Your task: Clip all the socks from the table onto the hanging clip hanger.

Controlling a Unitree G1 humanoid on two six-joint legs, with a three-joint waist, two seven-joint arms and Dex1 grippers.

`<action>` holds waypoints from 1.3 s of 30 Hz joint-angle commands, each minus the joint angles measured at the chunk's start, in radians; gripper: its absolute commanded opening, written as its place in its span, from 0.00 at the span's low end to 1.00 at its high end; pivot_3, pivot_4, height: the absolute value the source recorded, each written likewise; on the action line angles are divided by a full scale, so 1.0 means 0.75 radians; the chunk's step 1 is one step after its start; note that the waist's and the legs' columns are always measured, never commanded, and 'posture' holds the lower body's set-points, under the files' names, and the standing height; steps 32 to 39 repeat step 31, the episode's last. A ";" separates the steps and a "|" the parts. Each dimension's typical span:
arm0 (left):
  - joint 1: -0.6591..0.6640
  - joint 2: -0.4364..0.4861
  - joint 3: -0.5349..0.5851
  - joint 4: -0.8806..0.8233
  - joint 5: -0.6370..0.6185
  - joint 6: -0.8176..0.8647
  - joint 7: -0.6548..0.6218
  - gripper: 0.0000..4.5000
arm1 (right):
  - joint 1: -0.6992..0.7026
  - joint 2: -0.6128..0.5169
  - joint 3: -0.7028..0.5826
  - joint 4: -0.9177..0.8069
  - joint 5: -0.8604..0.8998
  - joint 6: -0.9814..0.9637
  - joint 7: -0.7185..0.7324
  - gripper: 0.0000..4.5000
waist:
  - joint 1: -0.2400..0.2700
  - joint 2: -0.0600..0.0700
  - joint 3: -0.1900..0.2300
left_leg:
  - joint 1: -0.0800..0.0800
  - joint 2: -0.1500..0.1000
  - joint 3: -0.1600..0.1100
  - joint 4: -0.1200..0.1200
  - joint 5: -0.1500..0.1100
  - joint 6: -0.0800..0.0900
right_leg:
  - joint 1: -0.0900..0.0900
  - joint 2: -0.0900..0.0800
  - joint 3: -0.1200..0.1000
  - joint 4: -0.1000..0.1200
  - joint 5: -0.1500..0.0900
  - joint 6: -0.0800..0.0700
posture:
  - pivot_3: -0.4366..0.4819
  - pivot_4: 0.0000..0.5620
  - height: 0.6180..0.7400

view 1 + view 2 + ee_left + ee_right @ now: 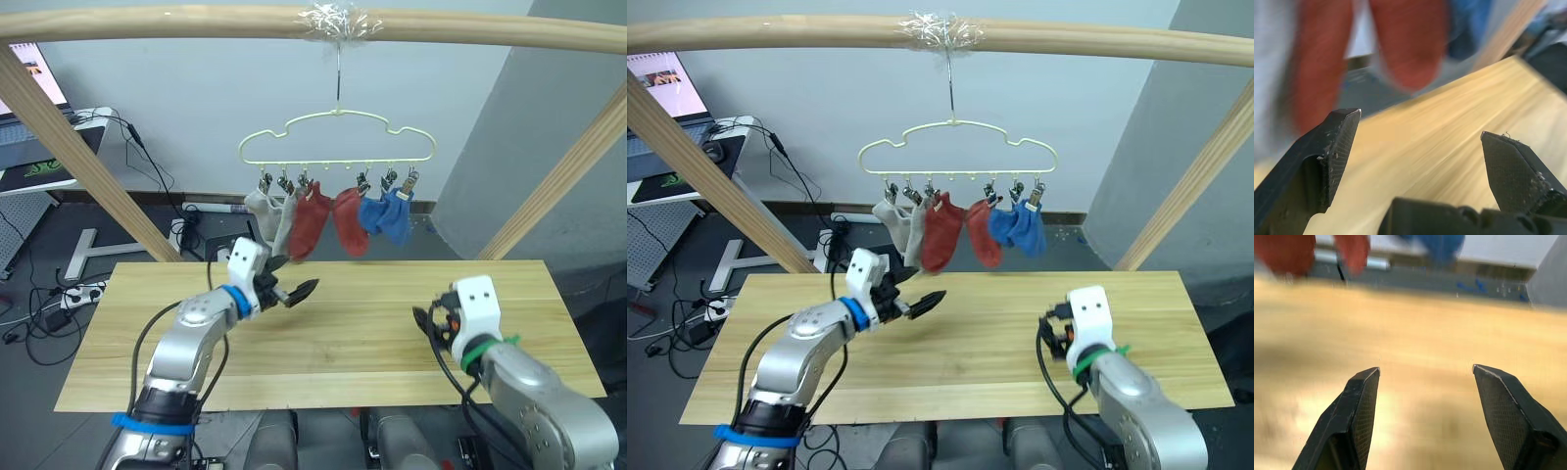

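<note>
— Across the lower half of the head view, what is seen?

— A long light-wood table (pixel 343 343) is seen, framed by round wooden poles (pixel 78 157). Above its far edge, a pale yellow-green clip hanger (pixel 338 137) is hung by its hook from the top pole.

— Where are the socks found?

— All six socks are clipped in a row along the hanger: two light grey socks (pixel 271 217) on the left, two rust-red socks (pixel 313 223) in the middle, two blue socks (pixel 387 217) on the right.

— And the grippers?

— The left gripper (pixel 292 291) is held above the table, just below the grey and red socks, its fingers (pixel 1327 156) spread wide with nothing between them. The right gripper (pixel 1425 377) is held low over the table's right part, only partly open and empty.
</note>
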 commanded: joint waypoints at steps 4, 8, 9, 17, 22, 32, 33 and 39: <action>0.077 0.029 0.113 -0.079 -0.015 -0.079 0.071 1.00 | 0.244 -0.015 -0.004 -0.192 -0.015 -0.226 0.044 0.70 | 0.003 -0.002 -0.003 | 0.003 0.000 0.001 0.001 0.002 0.003 | 0.004 -0.001 0.000 0.000 0.001 -0.002 | 0.54 0.30 1.00; 0.076 0.028 0.161 -0.079 -0.055 -0.060 0.085 1.00 | 0.369 -0.027 -0.017 -0.226 -0.016 -0.305 0.075 0.70 | 0.005 -0.004 -0.015 | 0.005 0.001 0.002 0.001 0.003 0.004 | 0.005 -0.001 0.000 0.000 -0.002 -0.007 | 0.54 0.29 1.00; 0.071 0.032 0.167 -0.079 -0.060 -0.055 0.087 1.00 | 0.403 -0.032 -0.013 -0.232 -0.024 -0.327 0.079 0.70 | 0.005 -0.004 -0.016 | 0.005 0.001 0.002 0.001 0.003 0.004 | 0.005 -0.001 0.000 -0.001 -0.002 -0.007 | 0.54 0.28 1.00; 0.072 0.051 0.191 -0.101 -0.097 0.029 0.101 1.00 | 0.485 -0.031 0.002 -0.208 -0.034 -0.411 0.086 0.70 | 0.006 -0.005 -0.030 | 0.005 0.001 0.002 0.000 0.003 0.004 | 0.005 -0.001 0.000 -0.001 0.000 -0.004 | 0.56 0.29 1.00; 0.110 0.078 0.213 -0.139 -0.141 0.049 0.091 1.00 | 0.491 -0.042 -0.006 -0.193 -0.028 -0.422 0.102 0.70 | 0.011 -0.006 -0.030 | 0.005 0.001 0.002 -0.001 0.002 0.004 | 0.005 -0.001 0.000 -0.001 -0.002 -0.006 | 0.58 0.29 1.00; 0.112 0.082 0.218 -0.153 -0.154 0.073 0.111 1.00 | 0.487 -0.058 -0.039 -0.176 -0.019 -0.426 0.132 0.70 | 0.030 -0.006 -0.030 | 0.005 0.001 0.002 0.000 0.002 0.004 | 0.005 -0.001 0.000 -0.001 -0.005 -0.013 | 0.58 0.29 1.00; 0.112 0.082 0.218 -0.153 -0.154 0.073 0.111 1.00 | 0.487 -0.058 -0.039 -0.176 -0.019 -0.426 0.132 0.70 | 0.030 -0.006 -0.030 | 0.005 0.001 0.002 0.000 0.002 0.004 | 0.005 -0.001 0.000 -0.001 -0.005 -0.013 | 0.58 0.29 1.00; 0.112 0.082 0.218 -0.153 -0.154 0.073 0.111 1.00 | 0.487 -0.058 -0.039 -0.176 -0.019 -0.426 0.132 0.70 | 0.030 -0.006 -0.030 | 0.005 0.001 0.002 0.000 0.002 0.004 | 0.005 -0.001 0.000 -0.001 -0.005 -0.013 | 0.58 0.29 1.00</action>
